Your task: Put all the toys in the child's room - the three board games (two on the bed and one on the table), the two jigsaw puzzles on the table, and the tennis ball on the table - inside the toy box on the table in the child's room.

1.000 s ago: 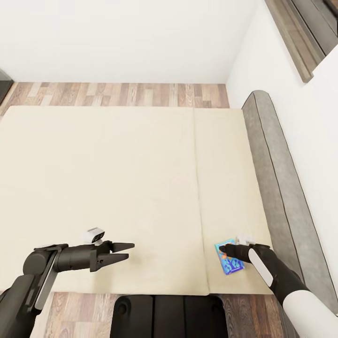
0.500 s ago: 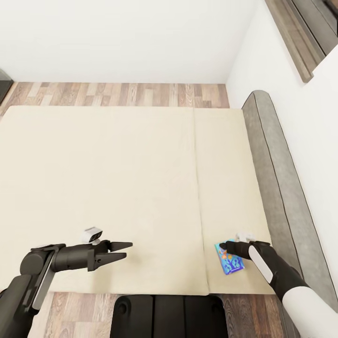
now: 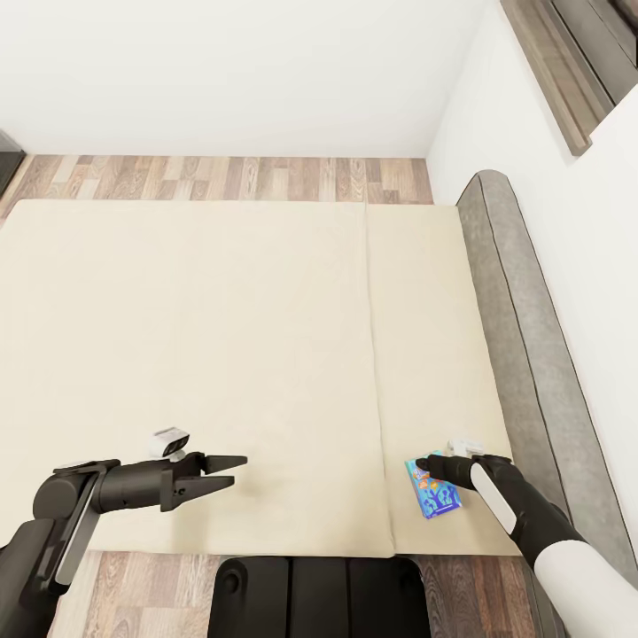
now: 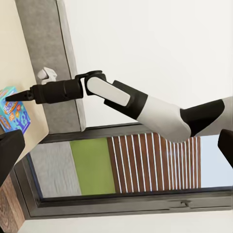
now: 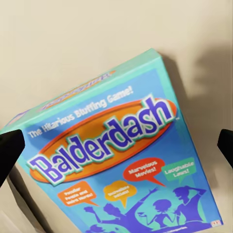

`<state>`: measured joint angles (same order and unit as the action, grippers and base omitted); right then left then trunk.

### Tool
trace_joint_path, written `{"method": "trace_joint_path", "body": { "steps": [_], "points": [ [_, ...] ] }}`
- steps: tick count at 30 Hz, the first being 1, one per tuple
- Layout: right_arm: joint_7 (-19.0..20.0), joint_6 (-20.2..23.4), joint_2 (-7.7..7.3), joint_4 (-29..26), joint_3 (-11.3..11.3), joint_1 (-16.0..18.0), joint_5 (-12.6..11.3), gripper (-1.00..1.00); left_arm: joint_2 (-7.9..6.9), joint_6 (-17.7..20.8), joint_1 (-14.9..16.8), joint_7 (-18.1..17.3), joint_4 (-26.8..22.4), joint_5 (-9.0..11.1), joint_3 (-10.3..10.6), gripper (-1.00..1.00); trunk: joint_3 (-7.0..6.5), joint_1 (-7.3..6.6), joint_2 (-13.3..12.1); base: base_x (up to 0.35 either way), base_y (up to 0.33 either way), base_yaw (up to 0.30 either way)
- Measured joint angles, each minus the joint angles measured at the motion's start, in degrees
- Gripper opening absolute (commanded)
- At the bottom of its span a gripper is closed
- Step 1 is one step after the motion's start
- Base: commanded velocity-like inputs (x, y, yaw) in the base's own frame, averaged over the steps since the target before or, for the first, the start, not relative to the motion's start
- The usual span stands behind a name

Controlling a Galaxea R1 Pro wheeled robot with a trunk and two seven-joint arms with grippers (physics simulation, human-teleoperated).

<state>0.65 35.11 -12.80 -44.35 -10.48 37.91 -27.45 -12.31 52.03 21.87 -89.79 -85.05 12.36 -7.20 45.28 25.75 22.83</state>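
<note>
One cream bed on plank floor, white walls. Blue "Balderdash" board game lay near the bed's front-right corner; right gripper spread wide over it, left gripper open, empty.

Cream bed carries a blue board game.

a blue "balderdash" board game lies flat on the cream bed.

grey headboard, wood floor, window
</note>
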Motion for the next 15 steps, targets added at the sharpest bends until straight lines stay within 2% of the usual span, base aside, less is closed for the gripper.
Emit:
{"method": "trace_joint_path", "body": {
  "steps": [15],
  "points": [
    [0.0, 0.0, 0.25, 0.1, -0.1, 0.0, 0.0, 1.0, 0.02, 0.0, 0.0, 0.0, 0.1, 0.2, 0.1, 1.0, 0.22, 0.0, 0.0, 0.0, 0.0, 0.0]
  ]
}}
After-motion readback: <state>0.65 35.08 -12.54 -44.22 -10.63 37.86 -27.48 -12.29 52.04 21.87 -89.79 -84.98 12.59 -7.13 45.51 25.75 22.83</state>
